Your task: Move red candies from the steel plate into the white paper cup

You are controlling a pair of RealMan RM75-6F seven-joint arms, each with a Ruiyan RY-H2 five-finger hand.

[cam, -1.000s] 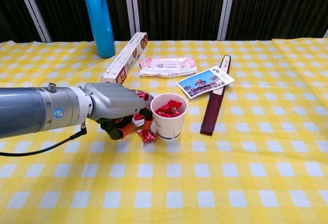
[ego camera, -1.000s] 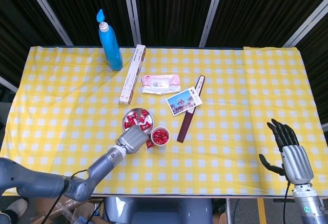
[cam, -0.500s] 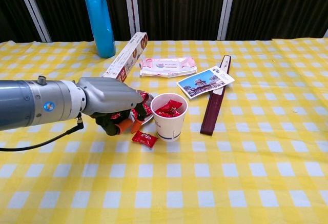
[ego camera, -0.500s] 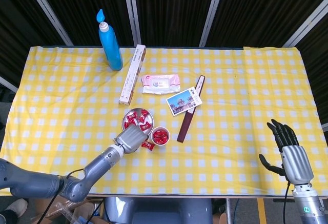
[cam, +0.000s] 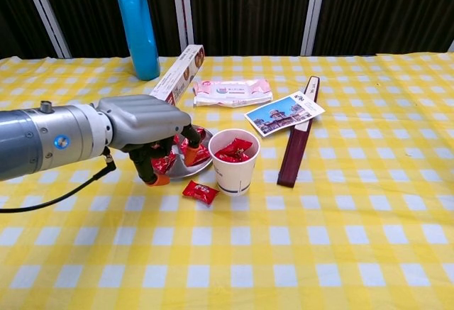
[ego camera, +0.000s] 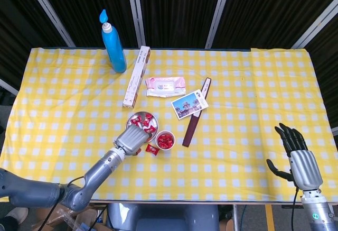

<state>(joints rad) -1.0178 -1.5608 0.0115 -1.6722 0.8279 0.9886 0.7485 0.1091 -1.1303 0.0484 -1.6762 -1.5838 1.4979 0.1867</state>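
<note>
The steel plate (ego camera: 138, 119) (cam: 183, 172) holds several red candies (ego camera: 148, 118) (cam: 201, 151). Just right of it stands the white paper cup (ego camera: 165, 140) (cam: 234, 169) with red candies inside. One red candy (ego camera: 153, 149) (cam: 201, 192) lies loose on the cloth in front of the cup. My left hand (ego camera: 132, 138) (cam: 151, 127) hovers over the plate's near side, its orange-tipped fingers (cam: 191, 156) pointing down and apart, with nothing plainly held. My right hand (ego camera: 297, 157) stays at the table's front right with fingers extended, holding nothing.
A dark brown strip (ego camera: 196, 112) (cam: 299, 139) and a postcard (ego camera: 189, 104) (cam: 284, 114) lie right of the cup. Behind the plate are a long box (ego camera: 137, 76) (cam: 173, 79), a wipes pack (ego camera: 166, 86) (cam: 232, 91) and a blue bottle (ego camera: 113, 43) (cam: 137, 26).
My left hand has risen and drawn back left from the cup's front to over the plate. The candy at its fingers now lies free on the cloth. The right hand stayed still.
</note>
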